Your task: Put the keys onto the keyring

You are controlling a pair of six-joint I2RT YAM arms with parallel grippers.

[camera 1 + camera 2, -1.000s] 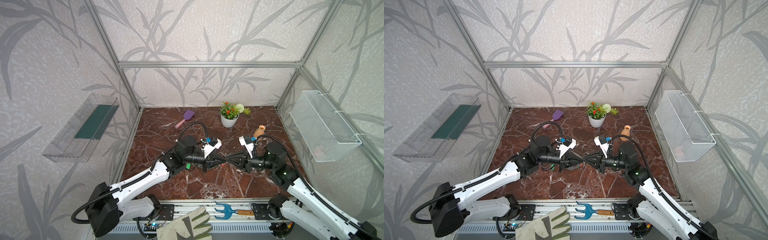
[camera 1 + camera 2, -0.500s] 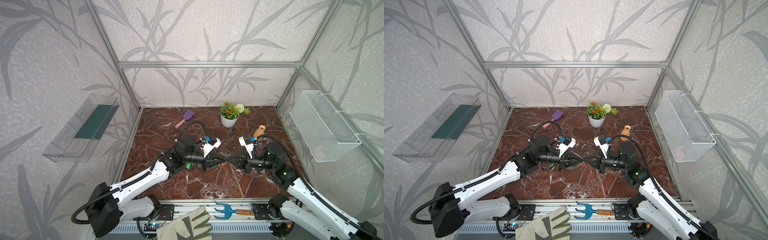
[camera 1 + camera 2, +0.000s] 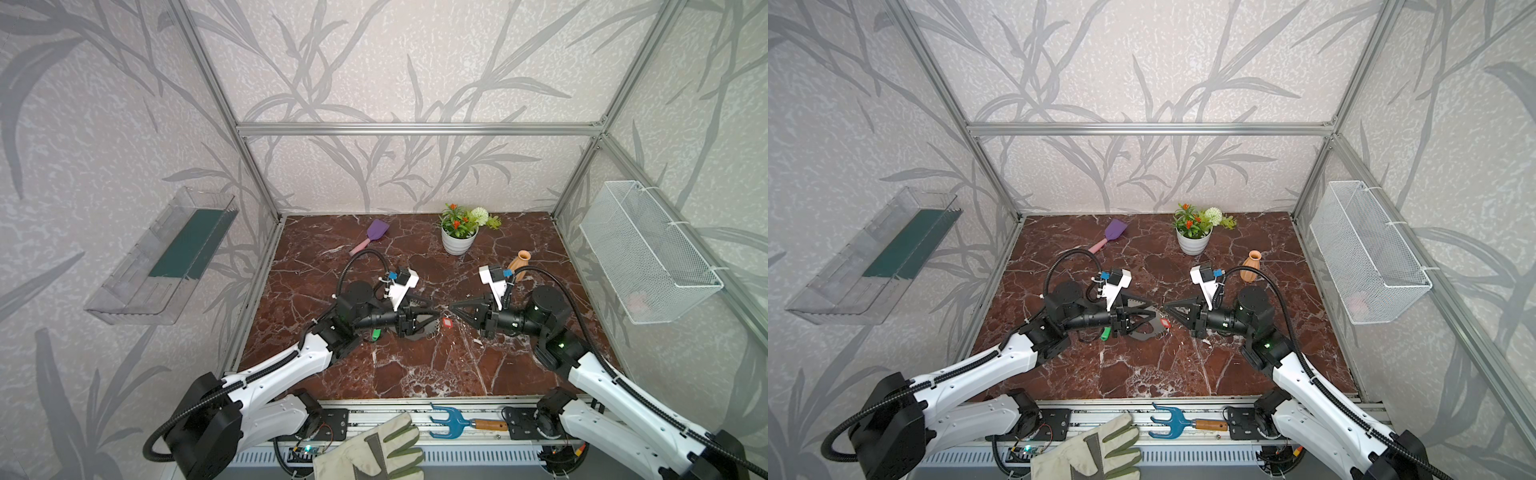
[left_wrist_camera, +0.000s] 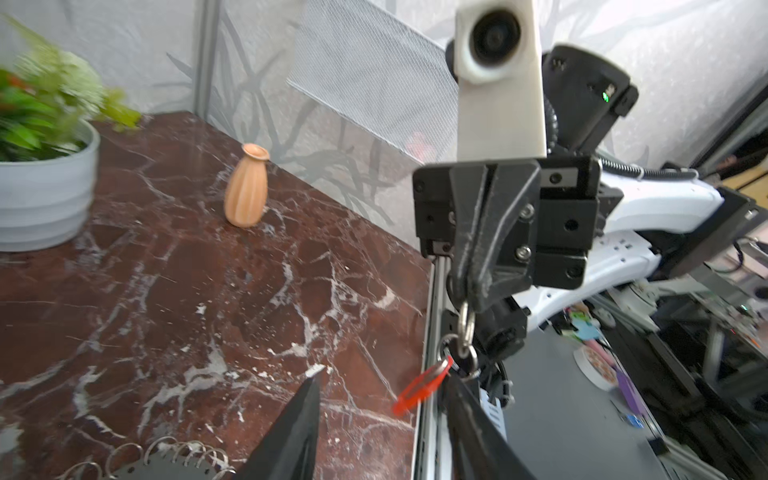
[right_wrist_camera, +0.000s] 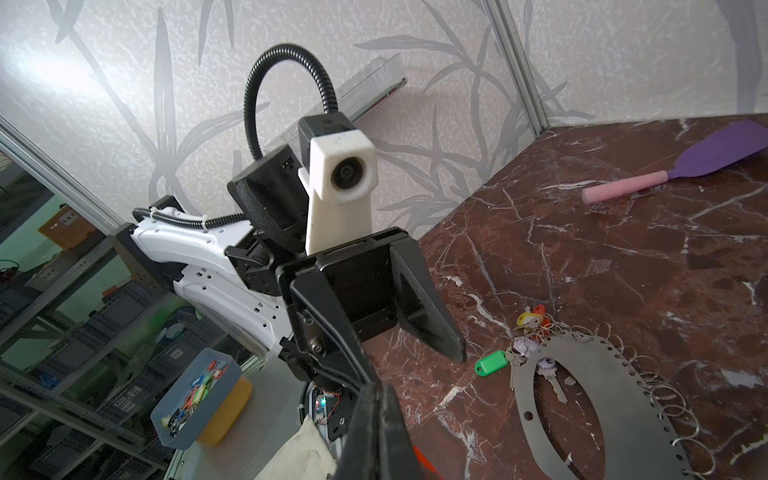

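The right gripper (image 4: 471, 297) clamps the silver loop of the translucent red key (image 4: 422, 388) (tag dangling) over the marble-veined desk (image 4: 166, 291); the left gripper (image 5: 415, 370) gapes above the flat grey, ring-fringed keyring (image 5: 615, 374) lying there.

There is 1 keyring (image 5: 631, 409). Beside it lie 1 green tag (image 5: 491, 362), 1 yellow tag (image 5: 528, 320), 1 red tag (image 5: 539, 309), 2 lilac tags (image 5: 521, 344) and 2 metal keys (image 5: 557, 386). 1 more red tag (image 4: 422, 386) hangs near it. There is also 1 plant (image 3: 457, 232), 1 vase (image 3: 519, 262), 1 spatula (image 3: 377, 230), 1 glove (image 3: 374, 453), 1 rake (image 3: 451, 422), 1 basket (image 3: 648, 257) and 1 shelf (image 3: 166, 257).
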